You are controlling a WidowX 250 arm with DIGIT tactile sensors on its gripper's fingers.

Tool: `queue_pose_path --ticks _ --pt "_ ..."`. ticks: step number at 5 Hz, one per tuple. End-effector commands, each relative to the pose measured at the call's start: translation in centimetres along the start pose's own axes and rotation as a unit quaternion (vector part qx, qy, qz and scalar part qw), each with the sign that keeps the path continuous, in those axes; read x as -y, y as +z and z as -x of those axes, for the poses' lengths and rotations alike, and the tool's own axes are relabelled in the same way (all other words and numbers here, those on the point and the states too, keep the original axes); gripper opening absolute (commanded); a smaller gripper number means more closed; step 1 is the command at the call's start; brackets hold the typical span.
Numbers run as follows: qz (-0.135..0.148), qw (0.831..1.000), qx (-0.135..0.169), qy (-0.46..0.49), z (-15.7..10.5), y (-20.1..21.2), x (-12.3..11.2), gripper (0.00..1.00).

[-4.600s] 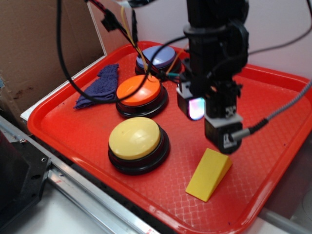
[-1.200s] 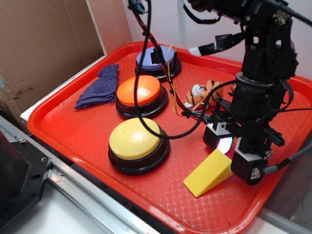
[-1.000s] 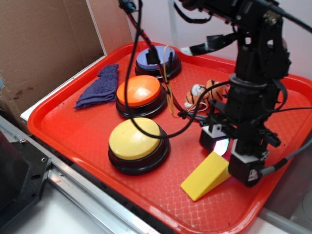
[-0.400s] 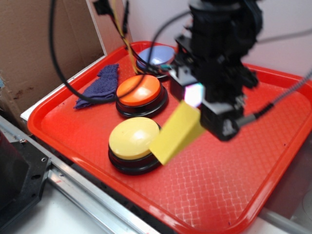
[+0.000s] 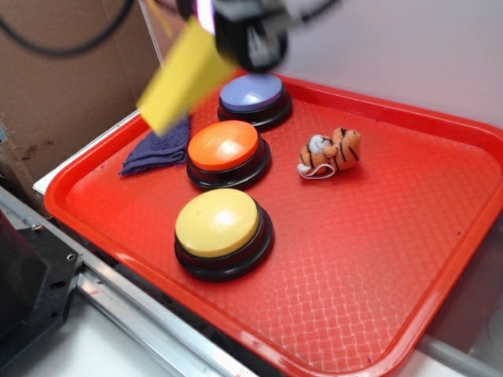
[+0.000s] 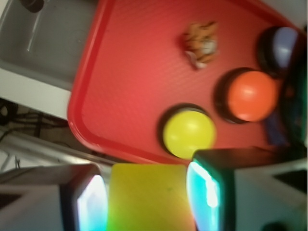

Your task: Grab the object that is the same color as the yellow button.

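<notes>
My gripper (image 5: pixel 206 23) is shut on the yellow wedge block (image 5: pixel 179 76) and holds it high in the air above the tray's front, near the yellow button; both are blurred. In the wrist view the wedge (image 6: pixel 148 197) sits between my two lit fingers (image 6: pixel 92 204), with my gripper (image 6: pixel 149 199) far above the tray. The yellow button (image 5: pixel 218 222) stands at the tray's front left, and it also shows in the wrist view (image 6: pixel 188 133).
On the red tray (image 5: pixel 377 259) stand an orange button (image 5: pixel 224 144) and a purple button (image 5: pixel 251 93) behind the yellow one. A small toy tiger (image 5: pixel 332 152) lies mid-tray. A blue cloth (image 5: pixel 153 153) lies at the left. Cardboard (image 5: pixel 63 86) stands left of the tray.
My gripper closed on the wedge at the tray's front right, lifted it, and swung it up and left to above the tray's front, near the yellow button.
</notes>
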State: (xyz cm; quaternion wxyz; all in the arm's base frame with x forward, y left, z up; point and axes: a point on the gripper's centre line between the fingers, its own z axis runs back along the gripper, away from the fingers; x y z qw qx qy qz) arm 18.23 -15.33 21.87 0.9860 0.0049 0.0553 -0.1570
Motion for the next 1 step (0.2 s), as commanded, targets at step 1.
queue_pose_path --ticks 1 --pt "-0.01 1.0 0.015 0.017 1.75 2.13 -1.35 0.0"
